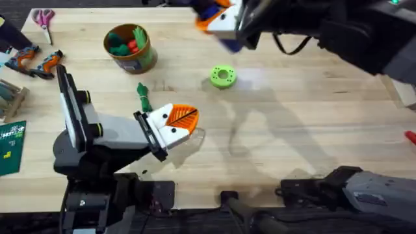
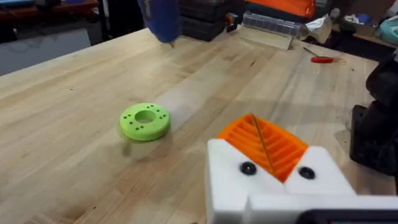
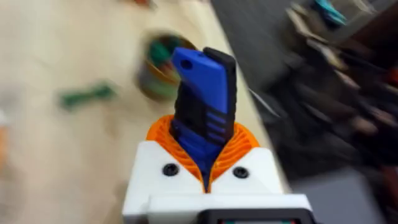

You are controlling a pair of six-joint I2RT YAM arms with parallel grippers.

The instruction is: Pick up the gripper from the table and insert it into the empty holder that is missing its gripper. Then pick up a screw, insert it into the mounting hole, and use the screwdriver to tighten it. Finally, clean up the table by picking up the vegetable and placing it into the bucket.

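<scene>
A: Nearest to us is the right arm, large and dark under the camera, and its right gripper (image 1: 224, 19) hangs above the far middle of the tabletop (image 1: 292, 130). In its wrist view we see the orange pads (image 3: 163, 132) pressed on both sides of the screwdriver (image 3: 202, 102), so it has the blue tool clamped between them.

B: Agreed. From the left wrist view we also see the screwdriver's blue body hanging over the far part of the tabletop, clear of the wood.

A: And the left gripper (image 1: 184, 123)?

B: It lies low over the near left of the tabletop, pointing right. Both white blocks carry orange ribbed pads, and in its wrist view we see those pads (image 2: 277, 146) brought together with only a thin line between them; we see nothing held there.

A: Where do the other things lie relative to it?

B: The green ring (image 1: 223, 76) sits on the wood farther off and to the right of the left gripper, well apart from it and nearly below the raised screwdriver. The green vegetable (image 1: 143, 97) lies just beyond the left gripper, on its far left side, near but not touching. The bucket (image 1: 130, 47) stands farther still, at the far left, with green and red pieces inside.

A: We also note scissors (image 1: 44, 19) at the far left corner.
</scene>
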